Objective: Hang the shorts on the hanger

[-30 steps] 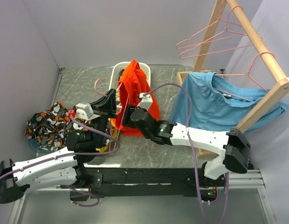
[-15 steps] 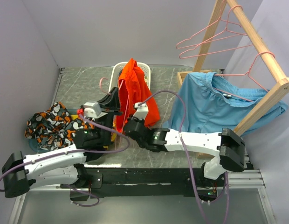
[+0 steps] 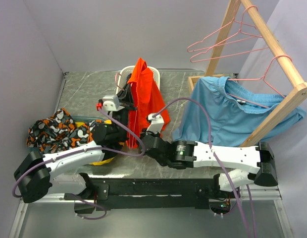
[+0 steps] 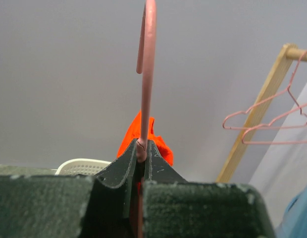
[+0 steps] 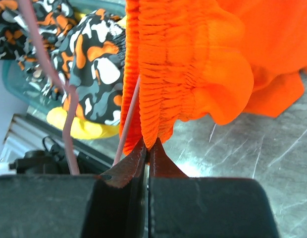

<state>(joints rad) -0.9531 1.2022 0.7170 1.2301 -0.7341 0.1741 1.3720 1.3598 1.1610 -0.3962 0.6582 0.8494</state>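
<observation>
Grey marble desk (image 3: 79, 94), pale wall behind. Left end effector (image 4: 142, 148) clenched on neck of pink hanger (image 4: 146, 74); hook rises straight above it. Right end effector (image 5: 146, 148) pinching gathered waistband of shorts (image 5: 193, 54). Shorts hang just above its tips, beyond left end effector, in front of white basket (image 3: 125, 74).

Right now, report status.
Left gripper shut on pink hanger. Right gripper shut on shorts at waistband, hanger wire alongside. Blue shorts on rack, right side.
</observation>
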